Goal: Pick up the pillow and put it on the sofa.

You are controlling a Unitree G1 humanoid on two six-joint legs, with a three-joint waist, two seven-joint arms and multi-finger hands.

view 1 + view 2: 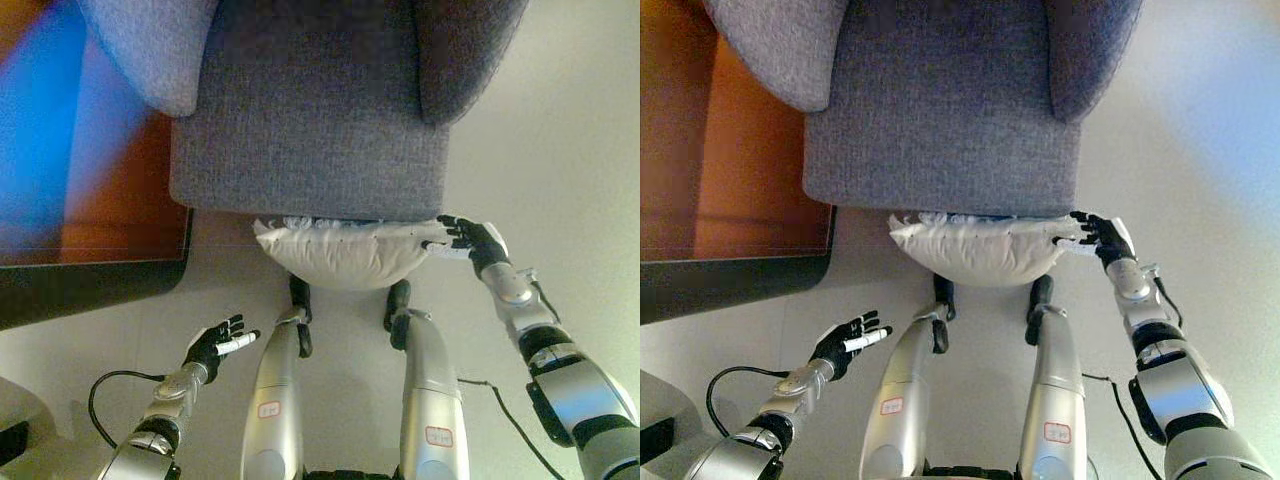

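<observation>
A white pillow (340, 252) stands on edge on the floor against the front edge of the grey sofa (310, 110), leaning against the seat. My right hand (468, 240) touches the pillow's right end with its fingers spread and fairly straight. My left hand (215, 343) is open and empty over the floor, well left of and nearer than the pillow. The same scene shows in the right eye view, with the pillow (975, 248), the right hand (1098, 234) and the left hand (845, 340).
The sofa has two rounded armrests (150, 50) at either side of the seat. A dark-edged brown low table or panel (110, 220) stands to the left of the sofa. Pale floor (560, 150) lies to the right.
</observation>
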